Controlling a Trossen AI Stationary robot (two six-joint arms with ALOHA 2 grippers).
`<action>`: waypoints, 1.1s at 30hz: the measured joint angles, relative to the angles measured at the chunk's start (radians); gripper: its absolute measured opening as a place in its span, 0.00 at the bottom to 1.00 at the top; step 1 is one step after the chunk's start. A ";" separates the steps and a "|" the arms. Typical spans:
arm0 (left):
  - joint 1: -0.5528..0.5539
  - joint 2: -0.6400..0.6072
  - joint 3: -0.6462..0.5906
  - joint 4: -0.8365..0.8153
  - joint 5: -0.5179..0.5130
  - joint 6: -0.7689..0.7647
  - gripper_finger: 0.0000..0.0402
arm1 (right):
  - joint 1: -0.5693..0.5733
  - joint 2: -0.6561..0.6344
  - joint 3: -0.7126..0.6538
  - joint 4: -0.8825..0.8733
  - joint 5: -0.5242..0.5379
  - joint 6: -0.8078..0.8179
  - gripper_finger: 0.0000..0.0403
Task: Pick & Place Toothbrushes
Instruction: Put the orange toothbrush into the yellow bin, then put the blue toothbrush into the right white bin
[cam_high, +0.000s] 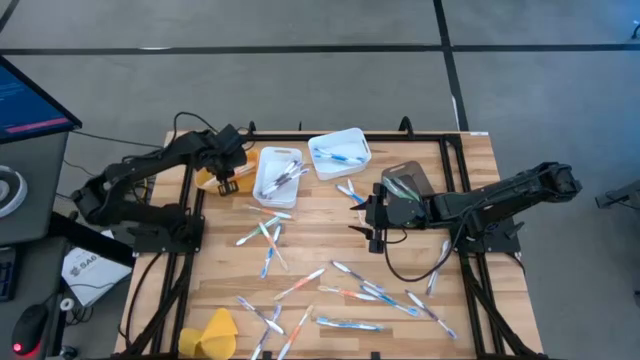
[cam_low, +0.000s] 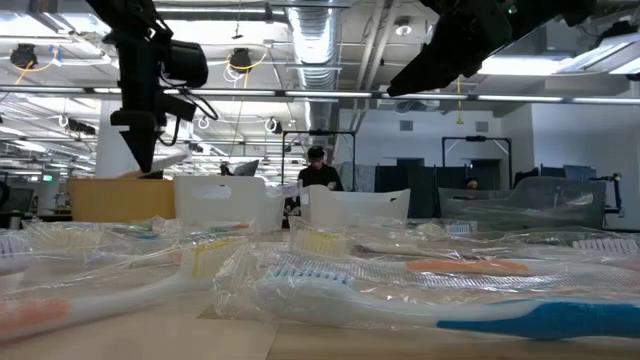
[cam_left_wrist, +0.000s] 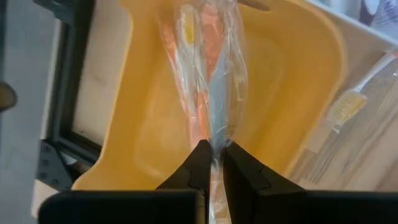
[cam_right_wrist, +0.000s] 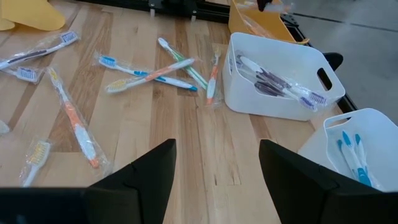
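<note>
The left pincer (cam_left_wrist: 211, 163) is clamped on a wrapped orange toothbrush (cam_left_wrist: 208, 81) above the orange bin (cam_left_wrist: 292, 87). The right pincer (cam_right_wrist: 217, 180), jaws apart, hovers mid-tabletop (cam_high: 310, 255) beside two white bins (cam_right_wrist: 280, 78), with loose toothbrushes (cam_high: 370, 295) scattered around.

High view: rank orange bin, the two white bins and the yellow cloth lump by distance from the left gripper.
1. Orange bin, under the left gripper
2. White bin holding purple brushes, just beside it
3. White bin holding blue brushes, toward the right arm
4. Yellow cloth lump, near table edge
</note>
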 joint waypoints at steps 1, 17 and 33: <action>0.006 0.012 0.000 0.000 0.009 -0.001 0.04 | 0.000 0.000 0.000 0.000 0.000 0.000 0.56; 0.030 0.063 0.000 0.016 0.028 -0.012 0.11 | 0.000 0.000 0.000 -0.002 0.000 0.000 0.56; 0.036 0.062 -0.039 0.041 0.037 -0.029 0.25 | 0.000 0.000 0.000 -0.001 0.000 0.000 0.56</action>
